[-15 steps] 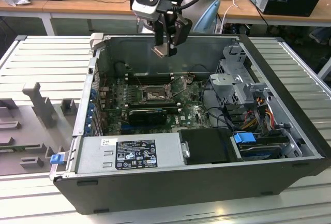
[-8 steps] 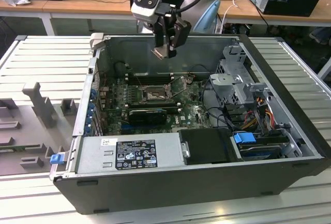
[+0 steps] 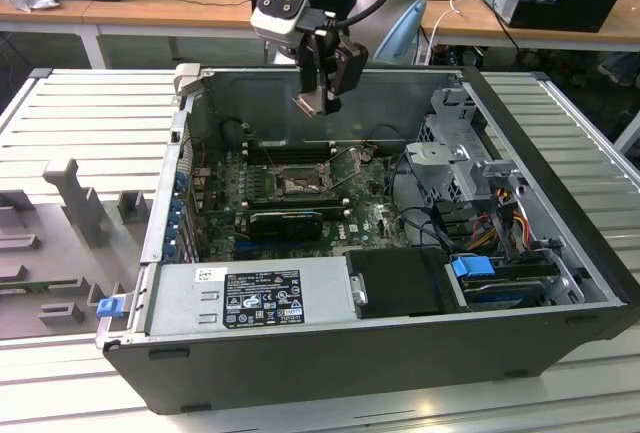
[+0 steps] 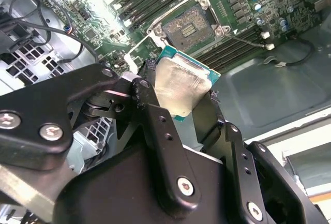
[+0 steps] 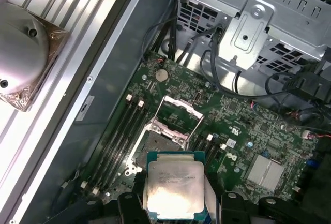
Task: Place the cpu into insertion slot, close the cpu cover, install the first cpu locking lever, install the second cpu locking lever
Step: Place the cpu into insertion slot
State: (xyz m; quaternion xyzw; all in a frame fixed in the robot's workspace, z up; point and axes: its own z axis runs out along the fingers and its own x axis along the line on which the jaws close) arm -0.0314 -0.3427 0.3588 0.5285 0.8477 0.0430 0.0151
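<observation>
One step of the four is in hand, by my reading: getting the cpu [image 4: 182, 79] into its socket. The gripper [image 3: 318, 103] is clenched on the chip, with fingers [image 4: 155, 115] pressing on two opposite edges. It hangs inside the open computer case [image 3: 330, 353], over the motherboard [image 3: 365, 218] and well above it. In the exterior view I see the chip roughly over the cpu socket [image 3: 297, 183], not touching anything below. In the first wrist view the cpu cover [image 5: 182, 105] stands tilted up off the socket, so the seat looks bare. I take it that none of the closing or lever work is done.

I judge this placement calls for careful alignment. The chip should be square to the socket's outline, held flat and lowered gently, since a skewed landing could harm the seat's contacts.

The chip is a small flat square. Its top is a dull silver-grey metal lid carrying a bright patch of glare, and a thin teal-green border of board shows around the lid.
</observation>
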